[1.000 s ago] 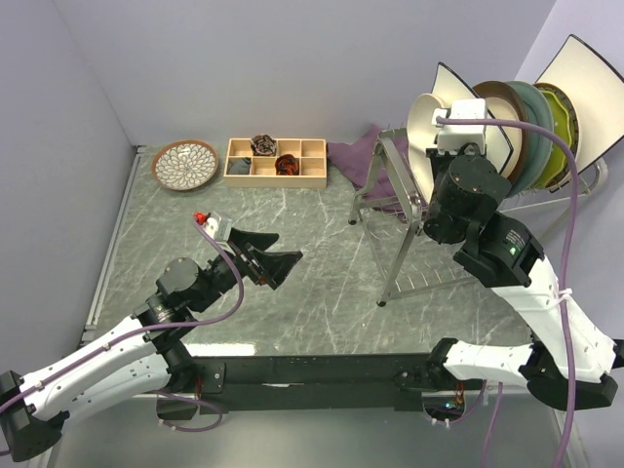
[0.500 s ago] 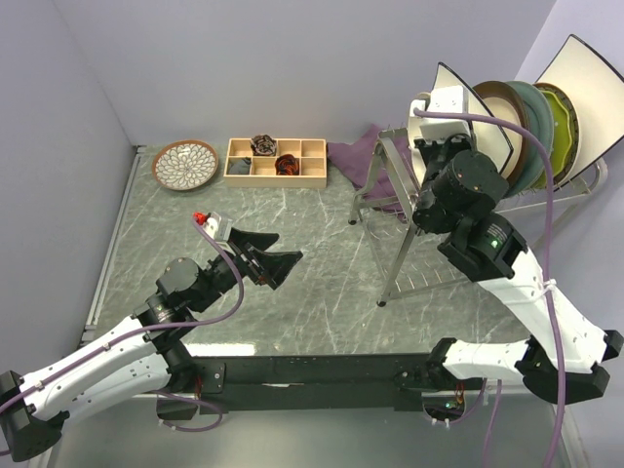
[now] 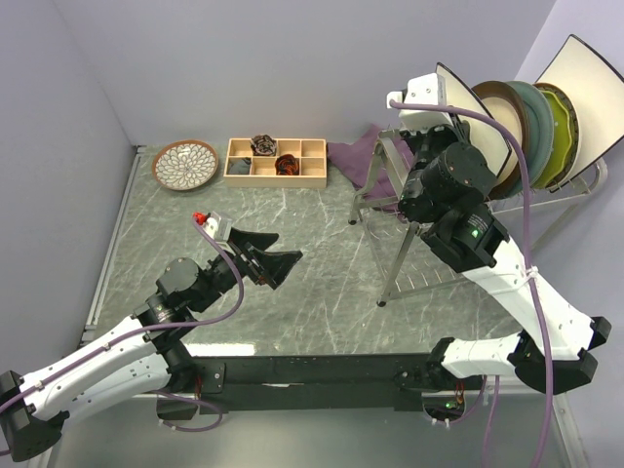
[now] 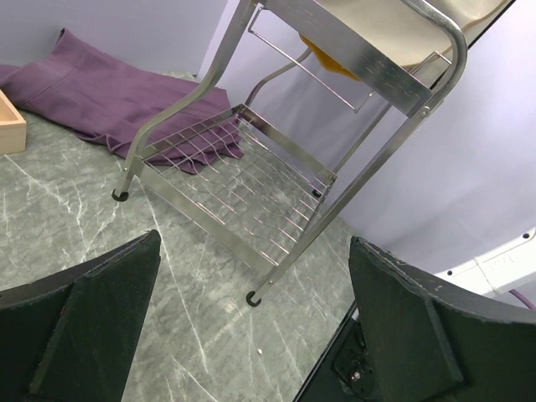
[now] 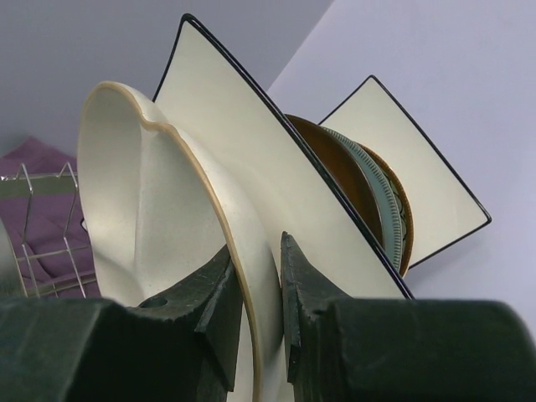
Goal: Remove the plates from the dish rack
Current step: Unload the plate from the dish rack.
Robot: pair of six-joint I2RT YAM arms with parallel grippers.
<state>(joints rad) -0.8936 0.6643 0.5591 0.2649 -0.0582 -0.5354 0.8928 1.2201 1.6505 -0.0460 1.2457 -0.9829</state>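
Here the right arm [image 3: 478, 244] reaches up, jaws clamped on the cream plate [image 5: 142, 209]; left jaws gape.

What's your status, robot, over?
Left jaws open, hovering over table. Right jaws shut on cream plate rim, at dish rack. White square plate close behind it.

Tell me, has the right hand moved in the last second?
Yes. The right hand, gripping the cream plate, shifted left toward the left end of the dish rack.
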